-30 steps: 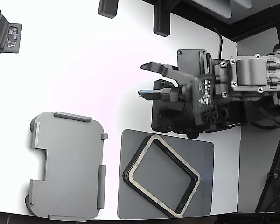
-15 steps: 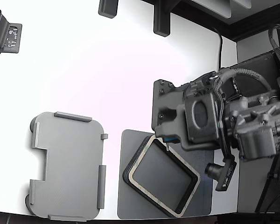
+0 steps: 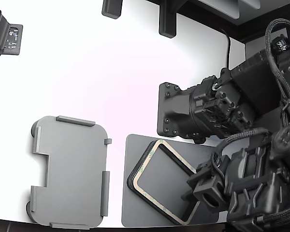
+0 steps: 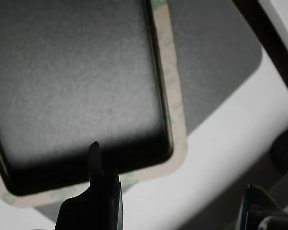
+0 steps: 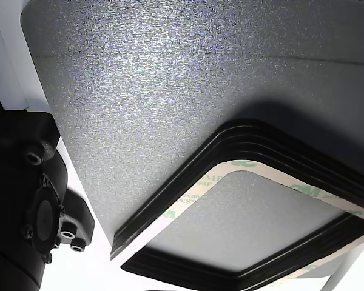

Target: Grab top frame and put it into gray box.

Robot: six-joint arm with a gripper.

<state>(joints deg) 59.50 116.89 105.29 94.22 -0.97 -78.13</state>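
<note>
Since the earlier frames the arm has swung from above the dark mount down over the exterior view's lower right, so the tool now hangs over the right corner of the thin beige, green-mottled top frame. Its two dark fingers stand well apart, holding nothing. That frame lies on a pile of black-edged frames, which rests on a dark gray flat mat. The light gray shallow plastic box sits on the white surface, at the exterior view's left.
</note>
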